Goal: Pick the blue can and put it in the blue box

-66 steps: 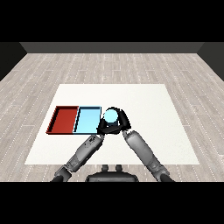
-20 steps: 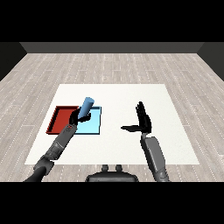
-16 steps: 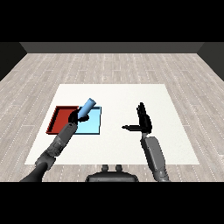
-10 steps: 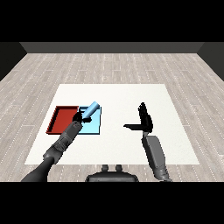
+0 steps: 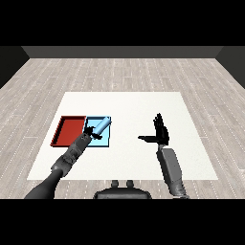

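Observation:
The blue can [image 5: 101, 126] lies tilted over the light blue tray [image 5: 107, 140], its upper end pointing up and to the right. My left hand [image 5: 89, 133] is curled round the can's lower end, above the tray's left part. Whether the can touches the tray floor I cannot tell. My right hand [image 5: 161, 132] is held upright over the bare table right of the trays, fingers straight and thumb out to the left, holding nothing.
The red tray [image 5: 70, 131] lies directly left of the light blue tray, sharing an edge with it. The white table [image 5: 134, 105] stretches around both trays, with a wood floor beyond its edges.
My left hand has moved the already tilted can slightly right and down over the light blue tray. The right hand has barely moved.

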Robot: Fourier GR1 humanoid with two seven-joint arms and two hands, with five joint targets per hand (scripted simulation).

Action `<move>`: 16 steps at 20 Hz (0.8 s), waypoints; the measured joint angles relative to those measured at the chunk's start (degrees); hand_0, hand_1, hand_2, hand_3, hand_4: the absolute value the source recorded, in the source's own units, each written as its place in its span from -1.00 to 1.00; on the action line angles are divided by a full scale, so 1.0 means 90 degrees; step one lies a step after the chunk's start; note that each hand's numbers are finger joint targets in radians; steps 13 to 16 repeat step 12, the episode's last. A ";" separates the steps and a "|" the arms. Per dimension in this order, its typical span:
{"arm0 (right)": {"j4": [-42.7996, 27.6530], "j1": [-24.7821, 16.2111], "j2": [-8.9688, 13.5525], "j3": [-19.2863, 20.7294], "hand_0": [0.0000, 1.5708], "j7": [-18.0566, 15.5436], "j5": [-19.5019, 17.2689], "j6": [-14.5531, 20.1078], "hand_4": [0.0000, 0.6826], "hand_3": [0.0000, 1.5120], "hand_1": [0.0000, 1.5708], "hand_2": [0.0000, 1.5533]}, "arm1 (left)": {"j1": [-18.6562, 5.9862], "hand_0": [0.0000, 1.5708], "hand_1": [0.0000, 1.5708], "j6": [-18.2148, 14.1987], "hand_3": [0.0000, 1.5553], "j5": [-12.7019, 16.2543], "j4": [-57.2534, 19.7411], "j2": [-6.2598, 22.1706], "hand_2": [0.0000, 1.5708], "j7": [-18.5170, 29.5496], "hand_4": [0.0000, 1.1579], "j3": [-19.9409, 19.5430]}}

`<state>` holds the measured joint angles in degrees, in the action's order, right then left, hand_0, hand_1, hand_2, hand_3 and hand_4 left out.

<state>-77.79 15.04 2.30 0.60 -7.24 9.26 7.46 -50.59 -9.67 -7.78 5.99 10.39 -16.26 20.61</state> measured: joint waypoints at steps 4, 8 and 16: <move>-0.0064 -0.0048 -0.0028 -0.0052 -1.00 -0.0006 -0.0062 0.0043 -1.00 -1.00 -1.00 -1.00 | 0.0013 -1.00 -1.00 -0.0853 -1.00 0.0189 -0.0065 -0.0041 -1.00 0.0102 -1.00 -0.0305; -0.0064 -0.0106 0.0013 -0.0067 -1.00 -0.0083 -0.0120 0.0024 -1.00 -1.00 -1.00 -1.00 | 0.0098 -1.00 -1.00 -0.2254 -1.00 0.0430 0.0252 0.0012 -1.00 0.0641 -1.00 -0.0658; -0.0069 -0.0068 0.0120 -0.0078 -1.00 -0.0080 -0.0208 0.0012 -1.00 -1.00 -1.00 -1.00 | 0.0197 -1.00 -1.00 -0.3117 -1.00 0.0811 0.1142 0.0036 -1.00 0.1945 -1.00 -0.1137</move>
